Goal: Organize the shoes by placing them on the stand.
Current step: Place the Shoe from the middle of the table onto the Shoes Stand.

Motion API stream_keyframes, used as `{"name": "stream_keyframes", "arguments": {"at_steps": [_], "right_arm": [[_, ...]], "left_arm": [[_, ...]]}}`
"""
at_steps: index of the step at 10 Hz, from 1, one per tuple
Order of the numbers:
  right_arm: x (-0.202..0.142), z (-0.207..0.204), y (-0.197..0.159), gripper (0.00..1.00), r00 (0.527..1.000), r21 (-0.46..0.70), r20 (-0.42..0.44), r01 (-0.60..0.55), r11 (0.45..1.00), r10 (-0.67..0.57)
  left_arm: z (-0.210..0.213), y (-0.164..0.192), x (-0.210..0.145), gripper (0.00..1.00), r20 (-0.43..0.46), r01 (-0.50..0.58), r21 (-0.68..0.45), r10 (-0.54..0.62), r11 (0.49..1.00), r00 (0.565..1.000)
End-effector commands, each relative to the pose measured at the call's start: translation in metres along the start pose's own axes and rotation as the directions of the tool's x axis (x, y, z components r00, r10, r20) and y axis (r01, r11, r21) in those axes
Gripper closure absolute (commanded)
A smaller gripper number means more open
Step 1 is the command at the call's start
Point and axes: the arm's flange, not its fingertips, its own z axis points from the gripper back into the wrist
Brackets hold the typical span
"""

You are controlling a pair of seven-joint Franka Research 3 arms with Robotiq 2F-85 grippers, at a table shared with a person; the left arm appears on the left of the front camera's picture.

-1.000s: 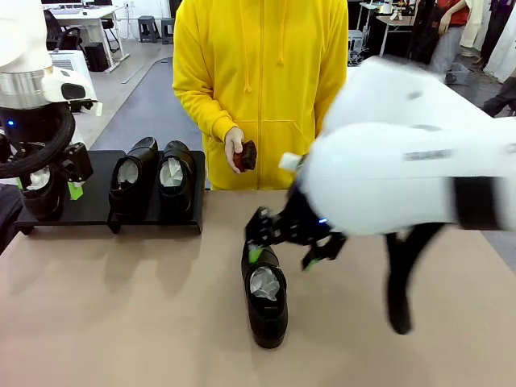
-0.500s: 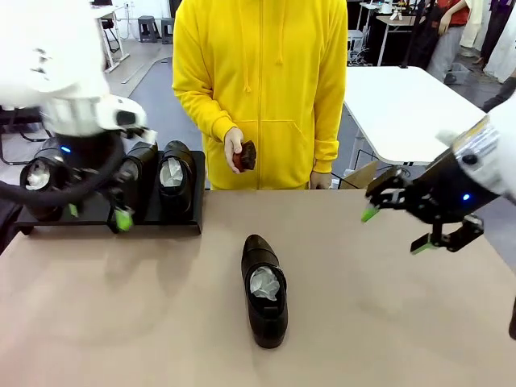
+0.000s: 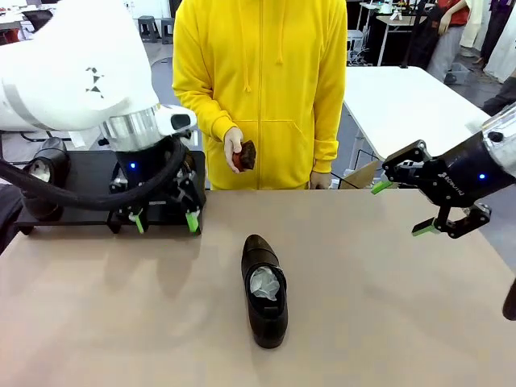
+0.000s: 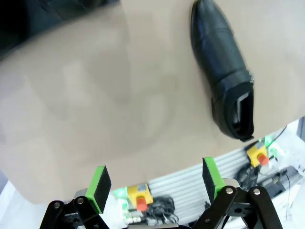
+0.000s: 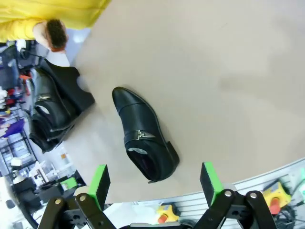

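Note:
One glossy black shoe (image 3: 264, 290) with white paper inside lies alone on the beige table, toe toward the person. My left gripper (image 3: 165, 220) hangs open in front of the right end of the black stand (image 3: 81, 181), to the upper left of that shoe (image 4: 224, 71). Another shoe (image 3: 44, 176) sits at the stand's left end; my left arm hides the rest of the stand. My right gripper (image 3: 401, 208) is open in the air at the right, well clear of the table shoe (image 5: 143, 133). The right wrist view shows shoes (image 5: 50, 114) on the stand (image 5: 76, 88).
A person in a yellow hoodie stands at the far side of the table, holding a small dark brown brush (image 3: 247, 155) in one hand. A white table (image 3: 403, 105) stands behind on the right. Bare tabletop (image 3: 387, 322) surrounds the lone shoe.
My right gripper has pulled away from the table shoe to the right and up. My left arm has swung from the stand's left end to its right end.

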Motion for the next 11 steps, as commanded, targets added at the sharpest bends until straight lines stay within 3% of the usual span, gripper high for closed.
{"name": "stream_keyframes", "arguments": {"at_steps": [1, 2, 3, 4, 6, 9, 11], "right_arm": [[-0.001, 0.002, 0.0, 0.0, 1.0, -0.011, 0.013, -0.02, 1.0, 0.02], [-0.001, 0.002, 0.0, 0.0, 1.0, -0.011, 0.013, -0.02, 1.0, 0.02], [-0.001, 0.002, 0.0, 0.0, 1.0, -0.011, 0.013, -0.02, 1.0, 0.02], [-0.001, 0.002, 0.0, 0.0, 1.0, -0.011, 0.013, -0.02, 1.0, 0.02], [-0.001, 0.002, 0.0, 0.0, 1.0, -0.011, 0.013, -0.02, 1.0, 0.02], [-0.001, 0.002, 0.0, 0.0, 1.0, -0.011, 0.013, -0.02, 1.0, 0.02], [-0.001, 0.002, 0.0, 0.0, 1.0, -0.011, 0.013, -0.02, 1.0, 0.02]], "left_arm": [[-0.014, -0.003, -0.002, 0.0, -0.08, -0.015, 0.009, 0.016, 1.0, 0.997], [-0.014, -0.003, -0.002, 0.0, -0.08, -0.015, 0.009, 0.016, 1.0, 0.997], [0.005, 0.001, -0.004, 0.0, 0.007, 0.001, 0.002, -0.001, 1.0, 1.0], [-0.01, -0.008, -0.008, 0.0, -0.048, -0.006, 0.036, 0.008, 0.999, 0.999], [-0.05, -0.05, -0.019, 0.0, -0.014, -0.08, -0.016, 0.08, 0.997, 0.997], [-0.1, -0.087, -0.027, 0.0, 0.056, -0.21, 0.02, 0.208, 0.978, 0.976], [-0.119, -0.101, -0.032, 0.0, 0.016, -0.205, 0.039, 0.204, 0.978, 0.979]]}}
